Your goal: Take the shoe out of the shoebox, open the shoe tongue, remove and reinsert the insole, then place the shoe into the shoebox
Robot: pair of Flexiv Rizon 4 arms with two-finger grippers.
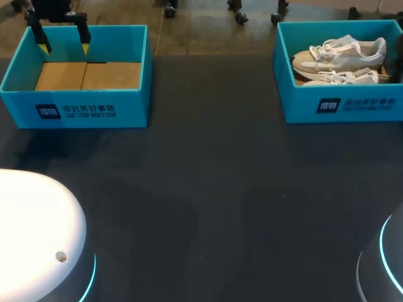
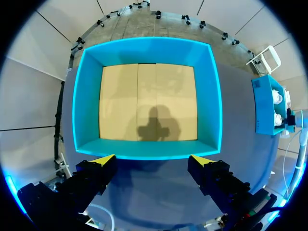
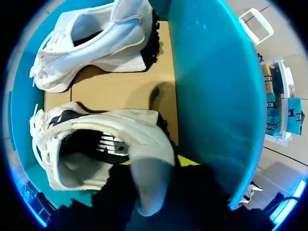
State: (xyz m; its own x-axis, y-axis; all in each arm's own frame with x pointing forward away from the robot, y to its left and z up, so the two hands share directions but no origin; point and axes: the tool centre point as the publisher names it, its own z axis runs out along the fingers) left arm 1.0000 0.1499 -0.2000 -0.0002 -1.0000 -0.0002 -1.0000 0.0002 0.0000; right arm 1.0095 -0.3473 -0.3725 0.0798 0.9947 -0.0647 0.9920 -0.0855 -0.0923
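Left gripper (image 1: 64,46) hangs released, spread wide, above the left shoebox (image 1: 75,110) at the desk's (image 1: 208,201) far left corner. The right shoebox (image 1: 340,107), at the far right corner, holds a white shoe (image 3: 96,149) and a second shoe (image 3: 91,43). The right gripper (image 3: 155,163) sits at the first one's heel; whether it grasps cannot be told.

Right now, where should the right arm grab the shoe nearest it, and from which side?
I'd grip the near shoe by its heel collar, coming from above at the heel end. Its opening faces the wrist camera, so that rim stands free to pinch, beside the shoebox wall; laces crowd the other end.
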